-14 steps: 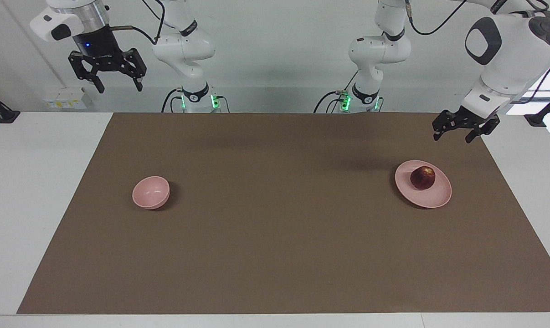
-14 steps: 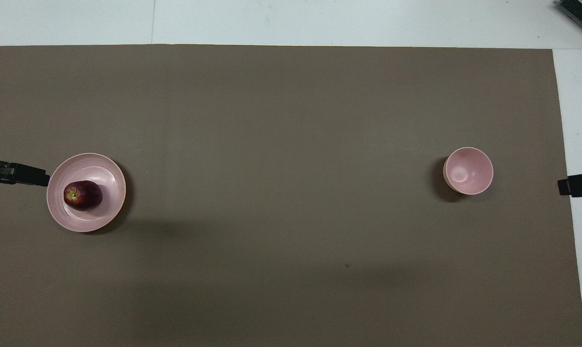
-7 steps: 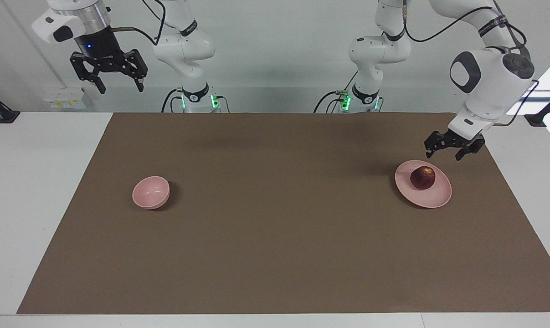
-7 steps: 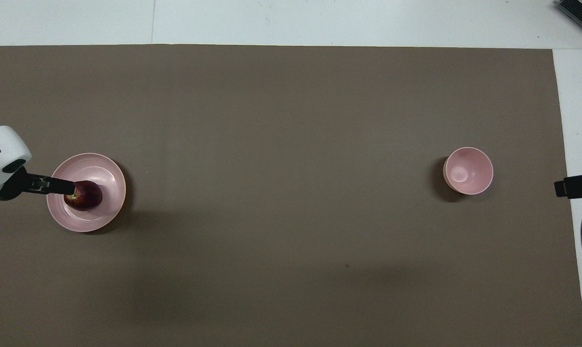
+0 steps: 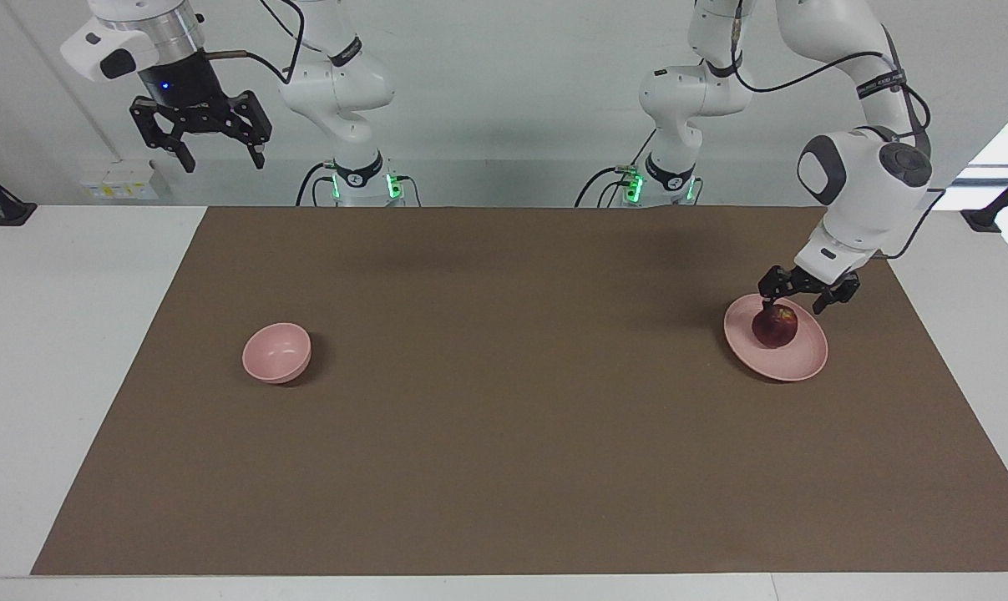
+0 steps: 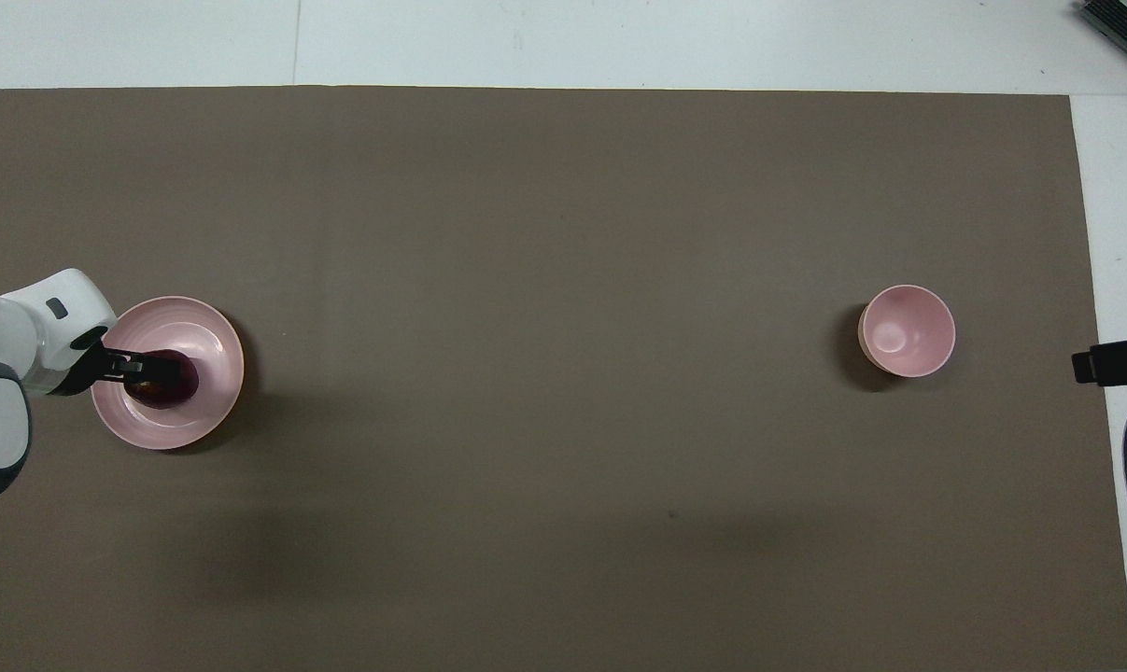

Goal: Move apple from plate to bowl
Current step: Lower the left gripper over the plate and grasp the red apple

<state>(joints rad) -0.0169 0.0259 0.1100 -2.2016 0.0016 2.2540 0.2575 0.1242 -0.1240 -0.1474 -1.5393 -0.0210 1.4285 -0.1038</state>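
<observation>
A brown mat (image 5: 504,434) covers the white table. The small dark red apple (image 5: 774,327) sits on the flat pale pink plate (image 5: 792,361) at the left arm's end. The left gripper (image 5: 798,305) hangs open just over it; closing off-centre could roll the round fruit away. The deep pink bowl (image 5: 276,353) stands well apart, nothing between. The right gripper (image 5: 219,155) waits open, raised high.

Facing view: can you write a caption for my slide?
Left gripper open over the apple on the plate; bowl empty.
</observation>
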